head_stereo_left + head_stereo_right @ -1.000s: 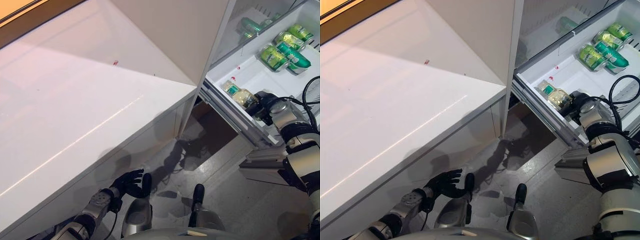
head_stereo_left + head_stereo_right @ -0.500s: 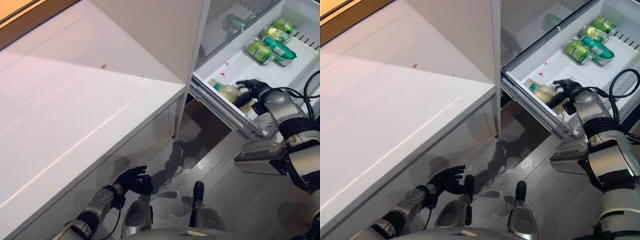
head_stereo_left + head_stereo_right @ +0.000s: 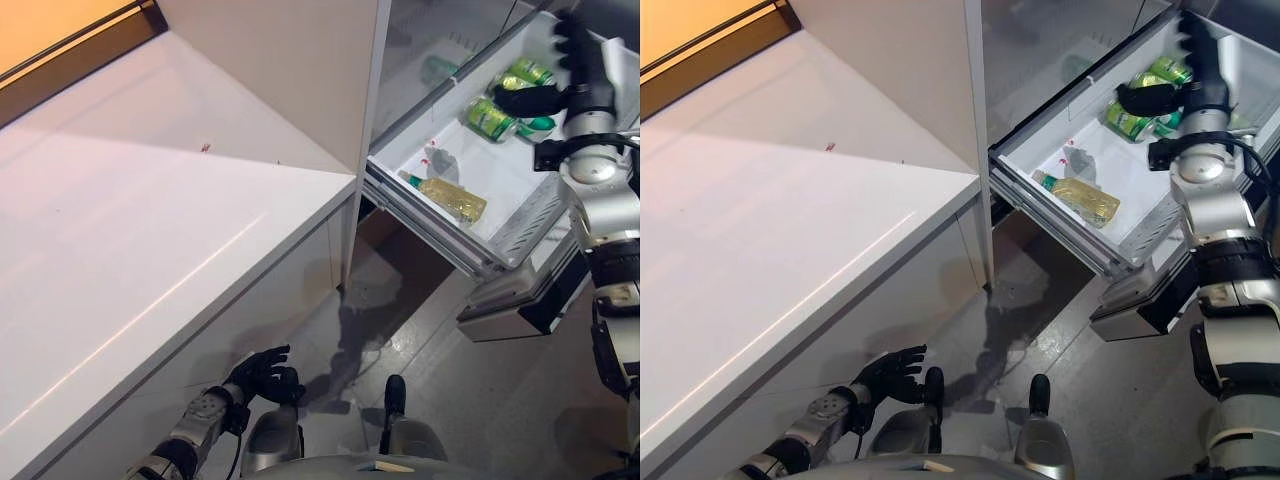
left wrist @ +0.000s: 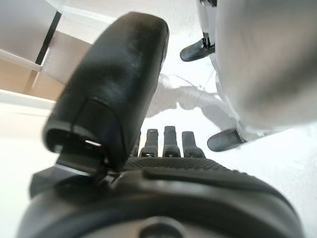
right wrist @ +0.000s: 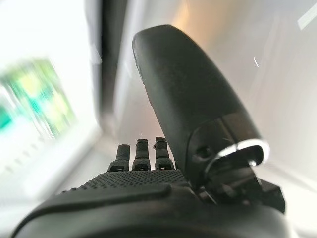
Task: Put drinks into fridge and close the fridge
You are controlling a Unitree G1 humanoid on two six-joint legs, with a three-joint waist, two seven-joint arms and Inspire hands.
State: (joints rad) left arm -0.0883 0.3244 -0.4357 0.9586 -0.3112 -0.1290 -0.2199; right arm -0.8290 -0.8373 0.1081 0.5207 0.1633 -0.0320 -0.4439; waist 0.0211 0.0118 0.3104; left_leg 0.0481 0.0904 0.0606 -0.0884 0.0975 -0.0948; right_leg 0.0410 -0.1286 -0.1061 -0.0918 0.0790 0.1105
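Observation:
The fridge drawer [image 3: 432, 228] stands pulled out at the right. A bottle of yellow drink [image 3: 450, 198] lies on its side in the front of the drawer, also seen in the right eye view [image 3: 1081, 198]. Green cans [image 3: 489, 118] lie further back in the drawer. My right hand [image 3: 568, 62] is open and empty, raised above the back of the drawer near the cans, well clear of the bottle. Its wrist view shows straight fingers [image 5: 141, 153]. My left hand [image 3: 262, 372] hangs open and empty low by the floor, beside the counter's front.
A wide white counter [image 3: 150, 230] fills the left, with the fridge's white side wall [image 3: 300, 70] rising at its far end. The drawer's grey front panel [image 3: 515, 300] juts out below my right arm. Grey floor [image 3: 470, 400] lies between counter and fridge.
My right hand has let go of the bottle and risen toward the back of the drawer. The bottle now lies in the drawer with the cans. The camera has shifted too.

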